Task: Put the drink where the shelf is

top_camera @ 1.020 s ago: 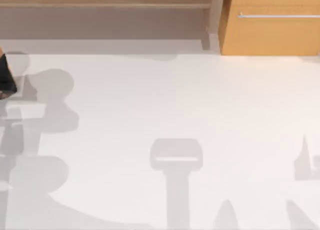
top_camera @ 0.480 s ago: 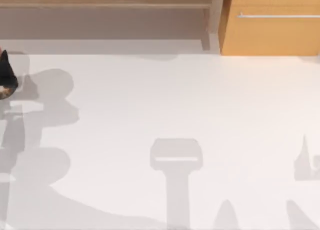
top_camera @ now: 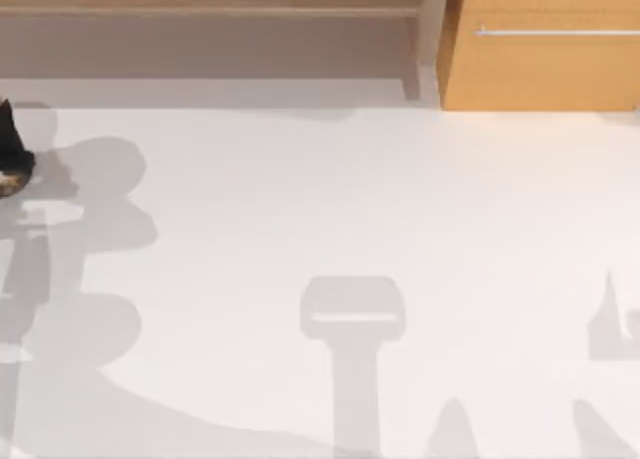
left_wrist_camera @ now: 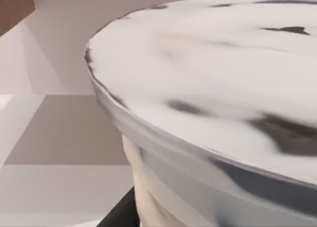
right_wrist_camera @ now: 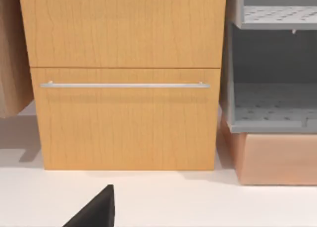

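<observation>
White tabletop (top_camera: 330, 209) fills most of the top view, with my arms' shadows across it. At its far left edge a dark piece of my left claw (top_camera: 10, 144) shows, with a sliver of the orange-tan drink (top_camera: 10, 184) just under it. A second ago that dark shape sat in about the same place, at about the same size. I judge the drink is gripped and being carried, though I cannot tell how wide the fingers stand. My left wrist view is close on the drink's pale marbled lid (left_wrist_camera: 213, 83) — a sign it rides with me. Along the back runs the shelf (top_camera: 210, 29), well apart from the drink. Right of it stands the orange cabinet (top_camera: 545, 69). My right arm sits parked, a dark corner of its claw (right_wrist_camera: 96, 209) facing that cabinet.
</observation>
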You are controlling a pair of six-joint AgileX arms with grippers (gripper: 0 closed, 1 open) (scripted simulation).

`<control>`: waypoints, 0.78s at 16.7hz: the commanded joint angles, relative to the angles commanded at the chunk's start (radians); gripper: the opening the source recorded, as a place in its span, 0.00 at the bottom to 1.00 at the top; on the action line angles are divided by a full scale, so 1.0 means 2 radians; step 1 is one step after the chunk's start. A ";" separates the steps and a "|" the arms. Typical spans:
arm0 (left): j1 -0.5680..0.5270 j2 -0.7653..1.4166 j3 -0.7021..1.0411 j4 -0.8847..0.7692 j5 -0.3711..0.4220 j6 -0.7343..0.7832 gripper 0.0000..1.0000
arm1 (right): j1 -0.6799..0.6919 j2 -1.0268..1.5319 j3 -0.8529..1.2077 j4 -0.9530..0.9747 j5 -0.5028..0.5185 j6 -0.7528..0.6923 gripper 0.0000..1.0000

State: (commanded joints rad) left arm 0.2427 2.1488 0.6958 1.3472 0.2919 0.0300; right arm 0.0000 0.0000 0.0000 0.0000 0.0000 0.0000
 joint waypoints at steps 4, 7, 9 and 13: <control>0.000 0.000 0.000 0.000 0.000 0.000 0.00 | 0.000 0.000 0.000 0.000 0.000 0.000 1.00; 0.000 0.000 0.000 0.000 0.000 0.000 0.00 | 0.000 0.000 0.000 0.000 0.000 0.000 1.00; 0.000 0.000 0.000 0.000 0.000 0.000 0.00 | 0.000 0.000 0.000 0.000 0.000 0.000 1.00; 0.001 -0.007 -0.001 -0.005 0.000 0.001 0.00 | 0.000 0.000 0.000 0.000 0.000 0.000 1.00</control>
State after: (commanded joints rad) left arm 0.2444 2.1352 0.6947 1.3379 0.2917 0.0314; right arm 0.0000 0.0000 0.0000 0.0000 0.0000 0.0000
